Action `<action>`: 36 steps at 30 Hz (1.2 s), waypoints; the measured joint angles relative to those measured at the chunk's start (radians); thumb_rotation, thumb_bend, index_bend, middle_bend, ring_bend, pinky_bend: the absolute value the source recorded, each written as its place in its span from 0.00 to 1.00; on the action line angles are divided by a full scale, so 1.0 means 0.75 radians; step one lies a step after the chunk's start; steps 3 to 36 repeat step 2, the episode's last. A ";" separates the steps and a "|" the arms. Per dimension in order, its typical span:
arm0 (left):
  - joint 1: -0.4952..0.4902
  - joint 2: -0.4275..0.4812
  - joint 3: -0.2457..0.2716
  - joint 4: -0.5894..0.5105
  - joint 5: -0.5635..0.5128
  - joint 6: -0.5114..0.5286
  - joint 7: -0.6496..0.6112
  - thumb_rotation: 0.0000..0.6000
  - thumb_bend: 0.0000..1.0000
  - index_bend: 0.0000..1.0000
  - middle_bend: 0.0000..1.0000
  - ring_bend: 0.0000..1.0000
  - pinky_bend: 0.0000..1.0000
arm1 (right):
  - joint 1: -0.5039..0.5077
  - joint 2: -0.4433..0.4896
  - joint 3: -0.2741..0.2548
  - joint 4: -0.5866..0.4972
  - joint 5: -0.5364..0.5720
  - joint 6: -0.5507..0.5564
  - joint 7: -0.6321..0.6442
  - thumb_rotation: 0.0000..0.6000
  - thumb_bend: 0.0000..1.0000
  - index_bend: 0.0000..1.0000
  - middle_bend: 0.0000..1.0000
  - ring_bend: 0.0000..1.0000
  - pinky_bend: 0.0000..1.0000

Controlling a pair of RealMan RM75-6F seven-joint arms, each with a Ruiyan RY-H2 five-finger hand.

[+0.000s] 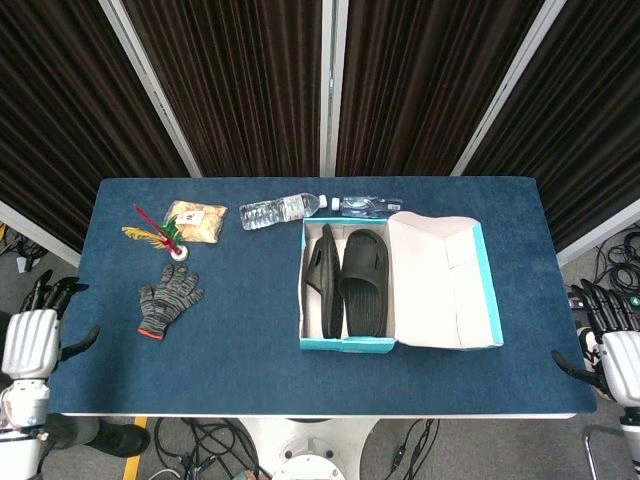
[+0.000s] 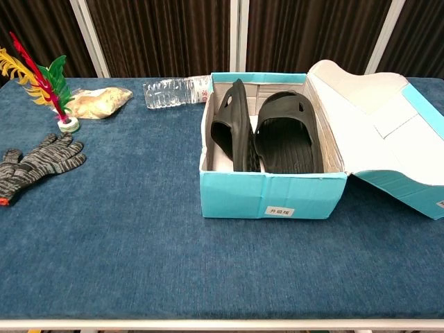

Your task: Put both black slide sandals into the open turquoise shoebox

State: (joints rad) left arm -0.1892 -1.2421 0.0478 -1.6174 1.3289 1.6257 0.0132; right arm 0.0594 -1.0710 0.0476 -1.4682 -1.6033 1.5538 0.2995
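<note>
Both black slide sandals lie inside the open turquoise shoebox (image 1: 345, 345) (image 2: 270, 195). The left sandal (image 1: 322, 278) (image 2: 231, 128) stands on its edge against the box's left wall. The right sandal (image 1: 364, 280) (image 2: 288, 139) lies flat beside it. The box lid (image 1: 445, 280) (image 2: 378, 118) is folded open to the right. My left hand (image 1: 32, 335) hangs off the table's left edge, fingers spread and holding nothing. Off the right edge, my right hand (image 1: 612, 350) is also spread and holds nothing. Neither hand shows in the chest view.
A grey knit glove (image 1: 166, 297) (image 2: 35, 163) lies at the left. A feather shuttlecock (image 1: 158, 228) (image 2: 48, 87) and a snack bag (image 1: 196, 221) (image 2: 98, 100) sit at the back left. Two water bottles (image 1: 280, 209) (image 2: 173, 91) lie behind the box.
</note>
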 measured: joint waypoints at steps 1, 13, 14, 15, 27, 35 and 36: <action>0.022 0.004 0.013 -0.015 0.021 0.013 0.004 1.00 0.22 0.26 0.19 0.01 0.18 | -0.002 -0.003 -0.002 0.002 -0.001 0.002 -0.006 1.00 0.11 0.00 0.03 0.00 0.02; 0.035 0.007 0.021 -0.024 0.035 0.019 0.006 1.00 0.22 0.26 0.19 0.01 0.18 | -0.004 -0.005 -0.003 0.003 0.001 0.002 -0.013 1.00 0.11 0.00 0.03 0.00 0.02; 0.035 0.007 0.021 -0.024 0.035 0.019 0.006 1.00 0.22 0.26 0.19 0.01 0.18 | -0.004 -0.005 -0.003 0.003 0.001 0.002 -0.013 1.00 0.11 0.00 0.03 0.00 0.02; 0.035 0.007 0.021 -0.024 0.035 0.019 0.006 1.00 0.22 0.26 0.19 0.01 0.18 | -0.004 -0.005 -0.003 0.003 0.001 0.002 -0.013 1.00 0.11 0.00 0.03 0.00 0.02; 0.035 0.007 0.021 -0.024 0.035 0.019 0.006 1.00 0.22 0.26 0.19 0.01 0.18 | -0.004 -0.005 -0.003 0.003 0.001 0.002 -0.013 1.00 0.11 0.00 0.03 0.00 0.02; 0.035 0.007 0.021 -0.024 0.035 0.019 0.006 1.00 0.22 0.26 0.19 0.01 0.18 | -0.004 -0.005 -0.003 0.003 0.001 0.002 -0.013 1.00 0.11 0.00 0.03 0.00 0.02; 0.035 0.007 0.021 -0.024 0.035 0.019 0.006 1.00 0.22 0.26 0.19 0.01 0.18 | -0.004 -0.005 -0.003 0.003 0.001 0.002 -0.013 1.00 0.11 0.00 0.03 0.00 0.02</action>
